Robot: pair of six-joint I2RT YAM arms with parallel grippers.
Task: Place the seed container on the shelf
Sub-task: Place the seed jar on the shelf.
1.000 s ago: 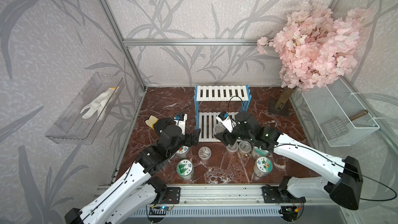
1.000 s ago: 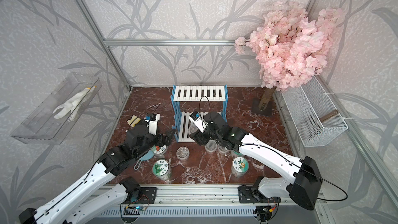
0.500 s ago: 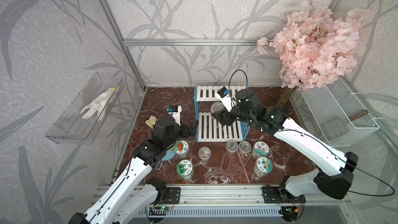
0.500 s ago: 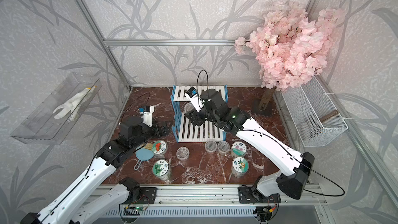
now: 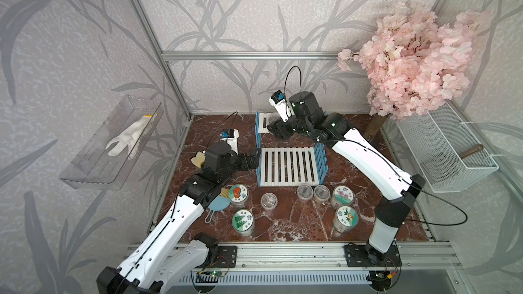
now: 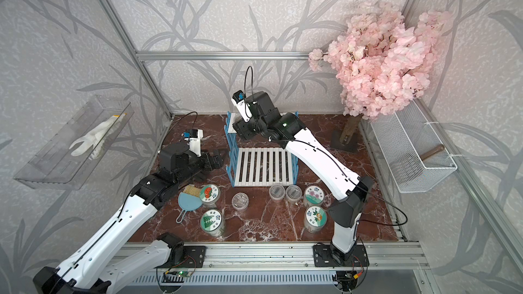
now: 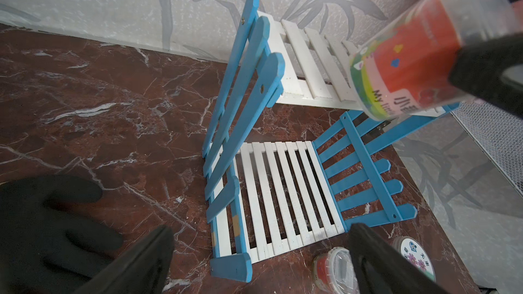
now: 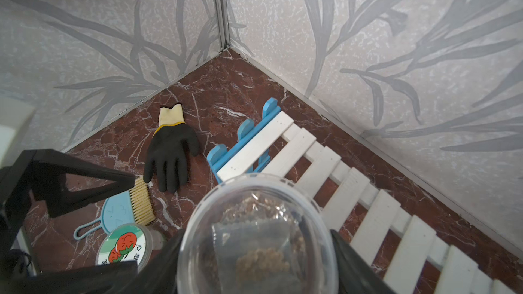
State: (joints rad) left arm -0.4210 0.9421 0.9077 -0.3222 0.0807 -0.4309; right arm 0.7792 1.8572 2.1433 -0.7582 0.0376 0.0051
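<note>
The shelf (image 5: 287,165) (image 6: 264,165) stands mid-floor with white slats and blue picket sides. My right gripper (image 5: 278,128) (image 6: 240,128) (image 8: 257,264) is shut on the seed container (image 7: 402,60) (image 8: 257,236). This is a clear jar with a red and green label and a clear lid, held tilted over the left part of the shelf's upper tier (image 8: 311,151). My left gripper (image 5: 254,159) (image 6: 218,159) (image 7: 261,231) is open and holds nothing. It is raised well above the floor, beside the left side frame of the lower tier (image 7: 283,193).
Several more seed containers (image 5: 343,195) stand on the marble floor in front of the shelf. A blue dustpan with a brush (image 5: 218,209) and a black glove (image 8: 169,154) lie at the left. At the right are a pink blossom tree (image 5: 410,60) and a wire basket (image 5: 444,151). A clear wall tray (image 5: 110,142) is at the left.
My right arm has lifted the seed container from the row on the floor and carried it back and up over the upper tier. My left arm has drawn back to the shelf's left side.
</note>
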